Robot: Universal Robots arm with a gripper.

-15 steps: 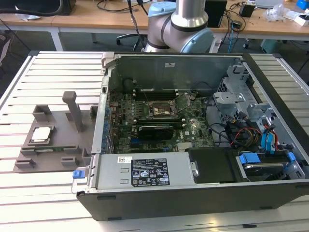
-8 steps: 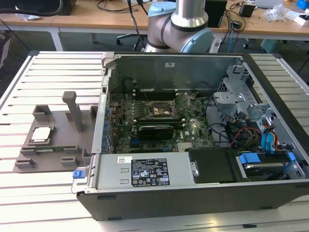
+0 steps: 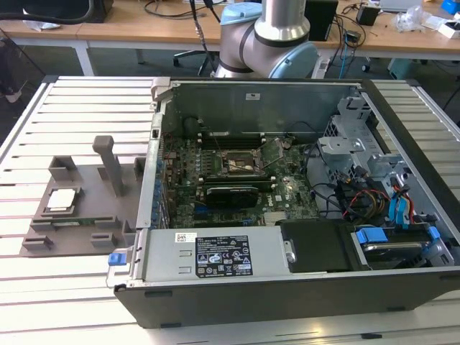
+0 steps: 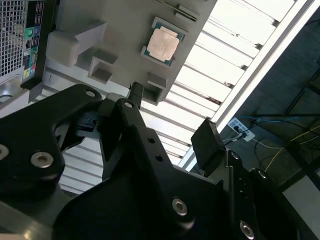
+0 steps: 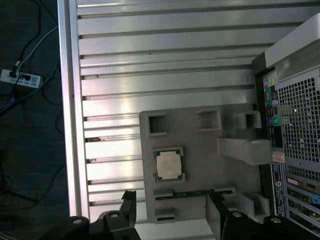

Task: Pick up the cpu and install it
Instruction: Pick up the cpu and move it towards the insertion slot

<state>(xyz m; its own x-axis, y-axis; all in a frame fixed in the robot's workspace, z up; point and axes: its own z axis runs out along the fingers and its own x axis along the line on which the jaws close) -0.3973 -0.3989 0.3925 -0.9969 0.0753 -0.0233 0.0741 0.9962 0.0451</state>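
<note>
- Gripper (image 4: 172,120): hangs above the fixture plate (image 4: 120,27) in both wrist views. Its two black fingers (image 4: 206,144) are spread wide and hold nothing.
- Cpu (image 4: 162,42): lies flat, metal lid up, in a square recess of the fixture plate, clear of both fingers. In the exterior view it sits toward the plate's far edge from the computer case.
- Fixture plate: grey, with several pockets and one upright post (image 3: 109,164). It rests on the slatted metal counter (image 3: 86,108).
- Computer case (image 3: 251,104): open, standing just beside the fixture plate, on the exterior view's right of it.
- Socket (image 3: 241,164): on the board inside the case, well apart from the fixture plate. Its cover plate appears to be swung up.
- Arm (image 3: 273,32): rises beyond the case, behind its back wall, near the middle.
</note>
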